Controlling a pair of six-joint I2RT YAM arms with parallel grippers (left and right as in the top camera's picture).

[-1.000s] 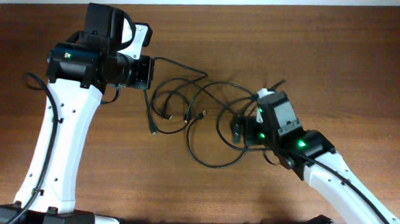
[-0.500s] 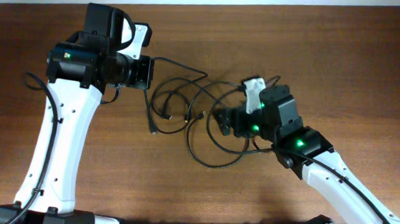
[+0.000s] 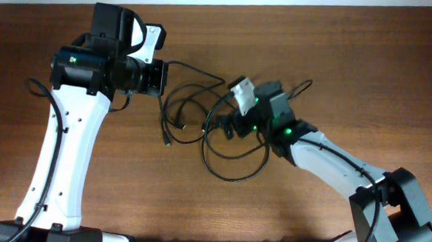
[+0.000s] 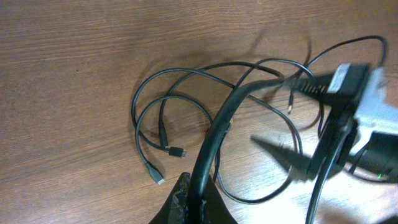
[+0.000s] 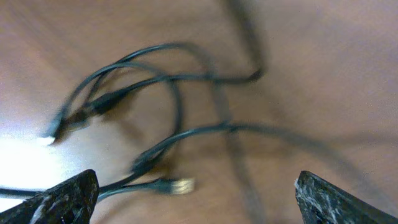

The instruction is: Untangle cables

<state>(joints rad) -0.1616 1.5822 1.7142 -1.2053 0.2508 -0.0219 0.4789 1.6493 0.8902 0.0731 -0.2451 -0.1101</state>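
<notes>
A: Surroundings, largest first?
B: Brown wood-grain table [image 3: 382,63]. The white-and-black left arm [image 3: 59,150] stands at its left side. The white-and-black right arm [image 3: 332,163] reaches in from the lower right, and its wrist covers the right part of the tangle in the overhead view.

A: Task item?
B: The thin black USB-type cables [image 4: 216,127] lie in loose overlapping loops on the table between the arms, with small plug ends towards the left arm.

A: End effectors?
B: The left gripper [image 4: 193,198] is pressed together and pinches one strand, which rises off the table. The right gripper [image 5: 196,202] is spread wide above the loops and holds nothing. Its wrist view is blurred.
</notes>
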